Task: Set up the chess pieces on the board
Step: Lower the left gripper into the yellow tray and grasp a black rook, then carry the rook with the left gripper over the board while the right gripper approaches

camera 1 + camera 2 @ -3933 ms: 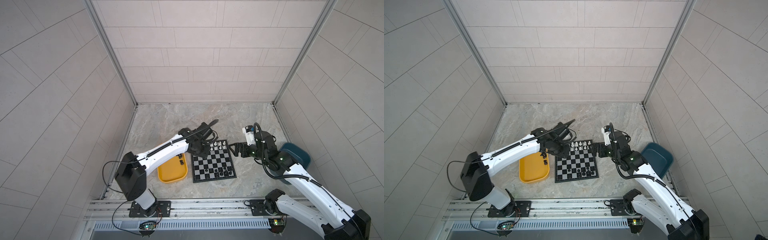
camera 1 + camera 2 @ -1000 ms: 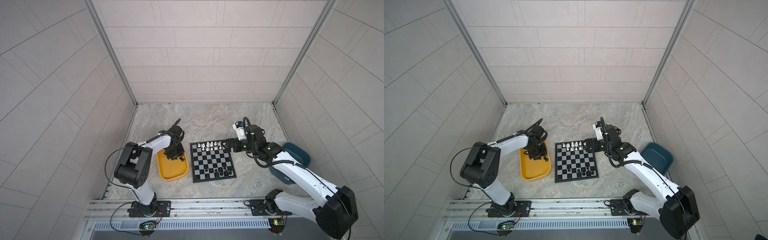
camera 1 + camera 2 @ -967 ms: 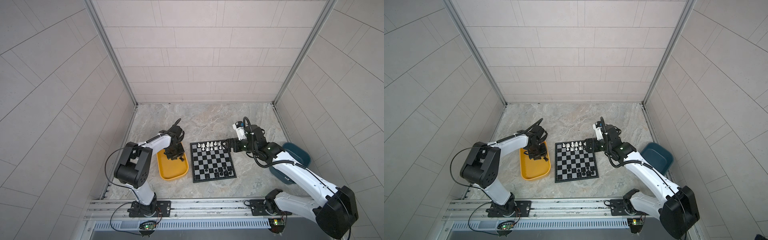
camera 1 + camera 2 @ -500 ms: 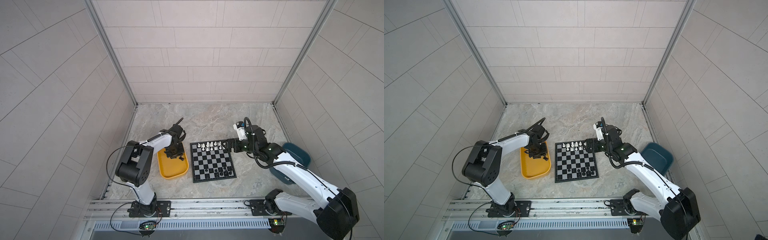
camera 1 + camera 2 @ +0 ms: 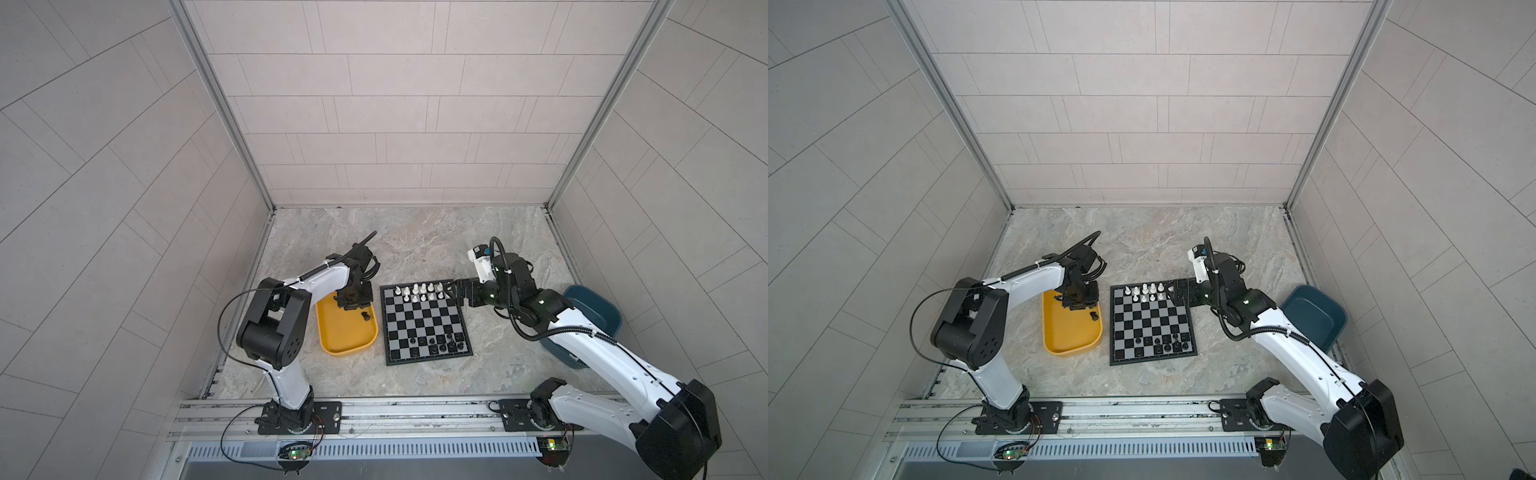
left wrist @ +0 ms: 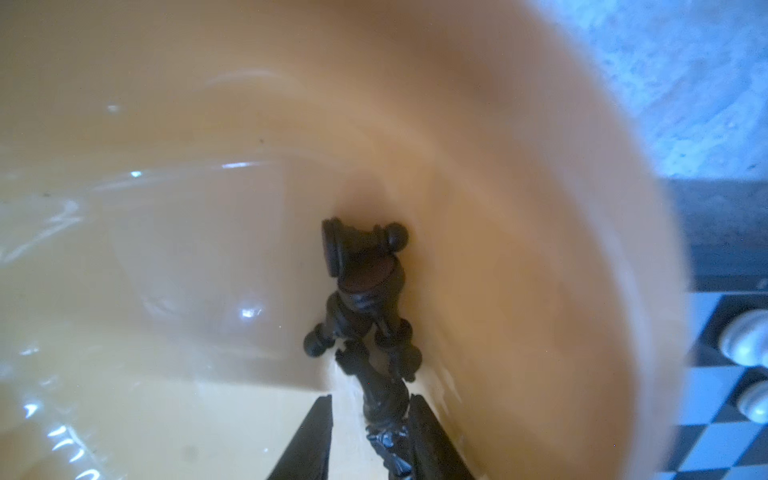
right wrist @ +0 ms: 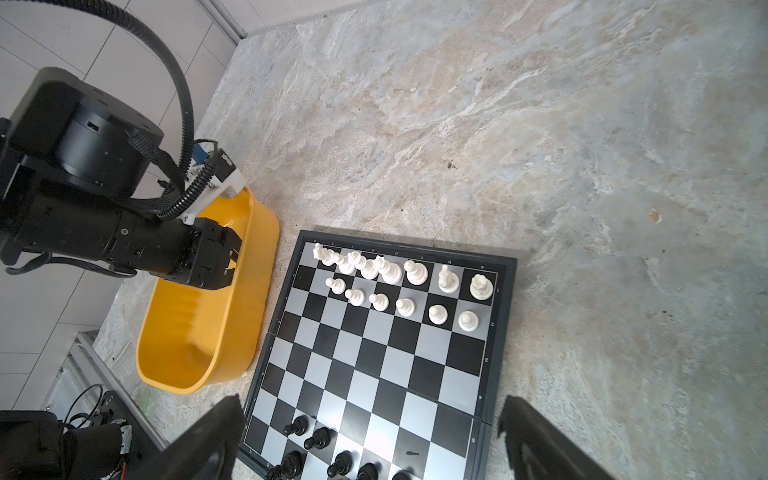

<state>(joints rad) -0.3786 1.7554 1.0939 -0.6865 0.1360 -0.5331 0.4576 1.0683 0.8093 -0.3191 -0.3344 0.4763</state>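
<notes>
Chessman, black, lies lengthwise in my narrowed left pincer (grip unconfirmed); board sits at three o'clock.

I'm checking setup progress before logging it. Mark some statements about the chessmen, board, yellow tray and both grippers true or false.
The white plastic chessmen stand in two rows at one end of the black and grey checkered board. True.
The yellow plastic tray is empty. False: glossy black chessmen lie in it.
The right gripper holds a white piece. False: it is open and empty, by the board's edge.
The left gripper reaches into the yellow tray. True.
</notes>
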